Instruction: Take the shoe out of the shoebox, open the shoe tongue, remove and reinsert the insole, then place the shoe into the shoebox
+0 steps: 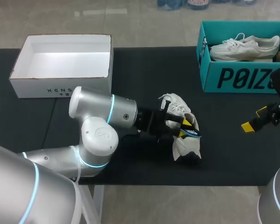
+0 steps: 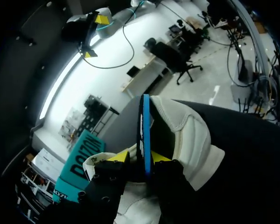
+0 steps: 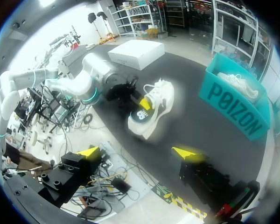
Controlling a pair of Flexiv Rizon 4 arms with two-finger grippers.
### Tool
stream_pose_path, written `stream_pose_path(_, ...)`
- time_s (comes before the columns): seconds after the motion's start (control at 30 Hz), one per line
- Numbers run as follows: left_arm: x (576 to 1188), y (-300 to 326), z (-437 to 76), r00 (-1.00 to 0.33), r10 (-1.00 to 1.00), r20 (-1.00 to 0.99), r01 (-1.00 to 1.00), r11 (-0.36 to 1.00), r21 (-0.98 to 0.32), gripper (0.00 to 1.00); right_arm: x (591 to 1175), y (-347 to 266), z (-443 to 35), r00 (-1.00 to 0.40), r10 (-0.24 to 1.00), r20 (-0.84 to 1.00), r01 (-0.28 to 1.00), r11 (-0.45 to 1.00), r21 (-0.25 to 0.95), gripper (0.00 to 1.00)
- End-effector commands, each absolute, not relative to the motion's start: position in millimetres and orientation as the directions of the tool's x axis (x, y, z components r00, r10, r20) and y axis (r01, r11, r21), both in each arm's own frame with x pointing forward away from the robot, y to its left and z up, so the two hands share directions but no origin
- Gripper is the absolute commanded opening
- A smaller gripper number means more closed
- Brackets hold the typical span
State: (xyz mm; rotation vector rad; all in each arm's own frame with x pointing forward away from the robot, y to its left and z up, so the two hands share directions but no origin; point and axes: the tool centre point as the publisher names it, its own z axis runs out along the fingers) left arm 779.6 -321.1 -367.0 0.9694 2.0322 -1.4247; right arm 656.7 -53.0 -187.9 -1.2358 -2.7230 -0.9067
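Note:
A white sneaker (image 1: 184, 140) stands on its sole on the black table, in front of my left gripper (image 1: 183, 127). In the left wrist view the black insole with a blue edge (image 2: 145, 130) stands upright between the yellow tips of the left gripper (image 2: 137, 157), half out of the shoe (image 2: 186, 135). The fingers stand slightly apart, with a thin dark gap on one side of the insole. My right gripper (image 1: 254, 119) hangs wide open at the table's right side, well away from the shoe (image 3: 154, 109), with nothing in it (image 3: 137, 151).
A teal shoebox (image 1: 233, 77) at the back right holds a second white sneaker (image 1: 245, 46). An open white box (image 1: 60, 60) stands at the back left. My left arm (image 1: 102, 121) lies across the middle of the table.

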Motion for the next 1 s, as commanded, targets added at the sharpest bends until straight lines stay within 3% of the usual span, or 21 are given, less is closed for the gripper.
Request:
stream_pose_path(0.03, 772, -318, -361, -0.634, 0.271, -0.724, 0.773, 0.215, -0.597, 1.0, 655, -53, -189, -0.686, 0.686, 0.242, 0.694, 0.517, 0.501, 1.0)
stream_pose_path(0.67, 750, -296, -336, -0.668, 0.104, -0.736, 0.737, 0.229, -0.636, 1.0, 655, -53, -189, -0.686, 0.686, 0.242, 0.694, 0.517, 0.501, 1.0)
stream_pose_path(0.77, 747, -297, -335, -0.675, 0.094, -0.731, 0.731, 0.218, -0.647, 0.88, 655, -53, -189, -0.686, 0.686, 0.242, 0.694, 0.517, 0.501, 1.0)
stream_pose_path(0.83, 745, -298, -336, -0.681, 0.096, -0.726, 0.726, 0.215, -0.653, 0.5, 655, -53, -189, -0.686, 0.686, 0.242, 0.694, 0.517, 0.501, 1.0)
stream_pose_path(1.0, 748, -298, -340, -0.706, 0.07, -0.704, 0.702, 0.199, -0.684, 0.48, 655, -53, -189, -0.686, 0.686, 0.242, 0.694, 0.517, 0.501, 1.0)
